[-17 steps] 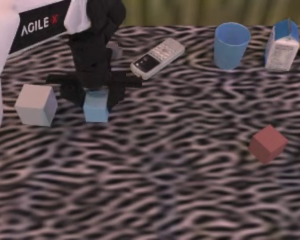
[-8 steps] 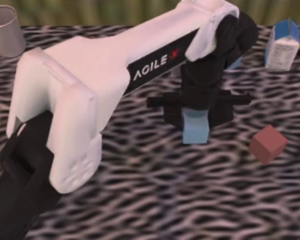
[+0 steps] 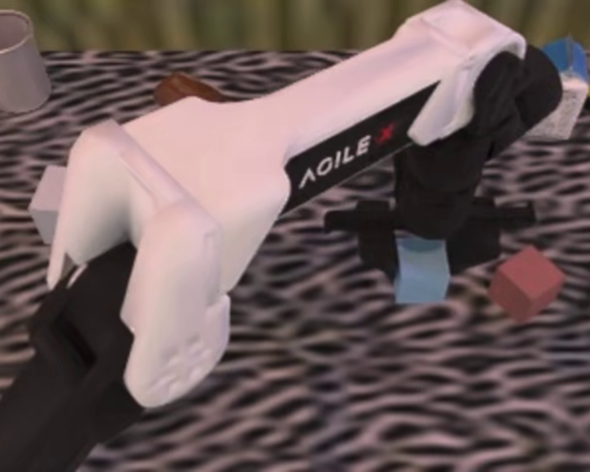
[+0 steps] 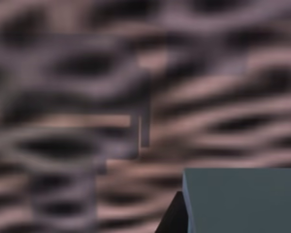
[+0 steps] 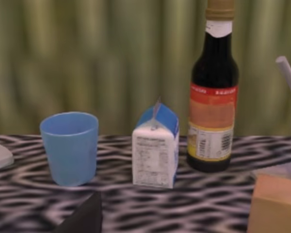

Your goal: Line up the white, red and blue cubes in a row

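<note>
Top view shows the left gripper (image 3: pixel 420 258) clamped on the blue cube (image 3: pixel 420 274), held between its fingers, with the red cube (image 3: pixel 526 283) close off to its right and the white cube (image 3: pixel 49 200) far off to its left, mostly hidden behind the arm; no row is formed, so the task seems at an early stage. Left wrist view shows a grey-blue face of that cube (image 4: pixel 242 200) over the patterned table (image 4: pixel 63 73). Right wrist view shows a blue cup (image 5: pixel 70 147), carton (image 5: pixel 155 150) and bottle (image 5: pixel 213 92); the right gripper is not in sight in the top view.
</note>
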Controlling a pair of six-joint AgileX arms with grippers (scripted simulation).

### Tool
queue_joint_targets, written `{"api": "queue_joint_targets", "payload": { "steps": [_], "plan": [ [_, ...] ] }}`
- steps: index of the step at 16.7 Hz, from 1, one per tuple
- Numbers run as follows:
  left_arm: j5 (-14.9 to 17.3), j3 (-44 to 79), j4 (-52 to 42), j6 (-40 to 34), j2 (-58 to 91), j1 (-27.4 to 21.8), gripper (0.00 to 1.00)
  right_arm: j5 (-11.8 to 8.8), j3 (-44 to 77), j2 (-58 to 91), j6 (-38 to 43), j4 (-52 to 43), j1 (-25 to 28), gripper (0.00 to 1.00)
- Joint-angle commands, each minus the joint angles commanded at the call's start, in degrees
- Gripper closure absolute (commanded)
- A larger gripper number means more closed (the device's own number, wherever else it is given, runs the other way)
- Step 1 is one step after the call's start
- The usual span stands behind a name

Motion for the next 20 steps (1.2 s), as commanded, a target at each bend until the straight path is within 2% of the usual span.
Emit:
{"api": "queue_joint_targets", "payload": {
  "steps": [8,13,20],
  "plan": [
    [-0.03,-14.6,14.53,-0.23,0.18,-0.19,1.0,0.0,0.0,0.0,0.0,0.0,0.0,0.0],
    [-0.04,-15.59,15.55,-0.27,0.25,-0.25,1.0,0.0,0.0,0.0,0.0,0.0,0.0,0.0],
    [-0.04,-15.59,15.55,-0.27,0.25,-0.25,0.47,0.0,0.0,0.0,0.0,0.0,0.0,0.0]
  ]
}}
